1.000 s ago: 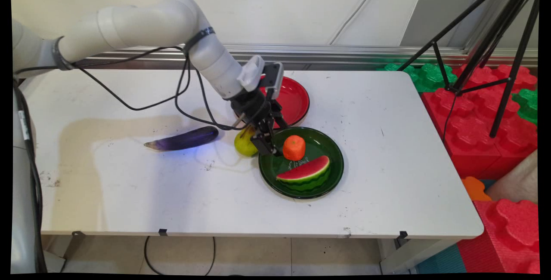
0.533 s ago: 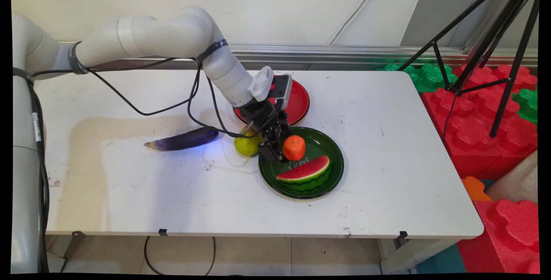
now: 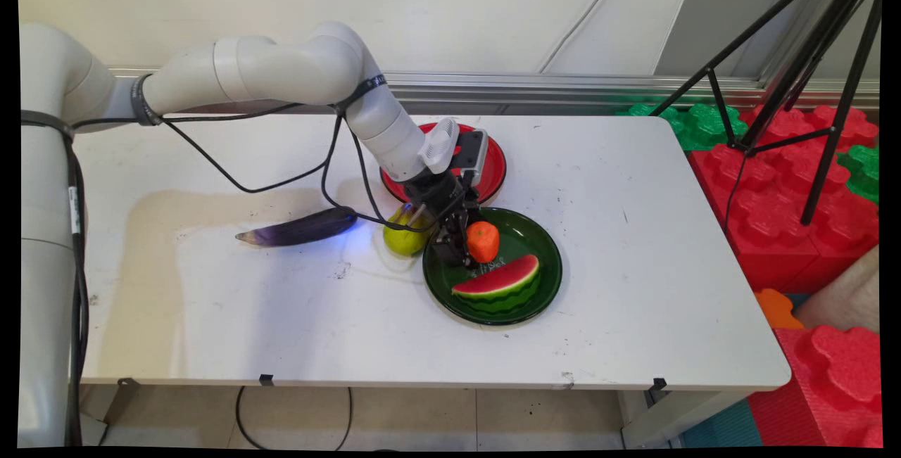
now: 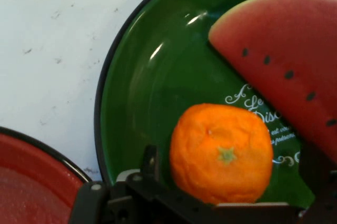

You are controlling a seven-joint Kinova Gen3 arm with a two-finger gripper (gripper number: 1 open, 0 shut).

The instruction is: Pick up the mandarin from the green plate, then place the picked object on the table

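An orange [image 3: 486, 241] [image 4: 221, 150] sits on the far side of a green plate [image 3: 529, 234] [image 4: 142, 98], just behind a watermelon slice [image 3: 500, 281] [image 4: 284, 61]. My gripper [image 3: 470, 245] [image 4: 231, 169] is down at the plate, open, with one finger on each side of the orange. In the hand view a small gap shows between the orange and the left finger [image 4: 151, 163]. The right finger [image 4: 316, 171] stands close by the watermelon's edge. In the main view the far finger is hidden behind the orange.
A yellow-green pear [image 3: 400, 240] lies just left of the green plate, under my wrist. A purple eggplant [image 3: 299, 227] lies farther left. An empty red plate [image 3: 495, 155] [image 4: 31, 187] is behind the green one. Tripod legs [image 3: 788, 57] and foam blocks [image 3: 781, 183] stand off the table's right.
The arm has swung right and lowered. The gripper went from beside the pear and the plate's left rim to straddling the orange. Nothing on the table has moved.
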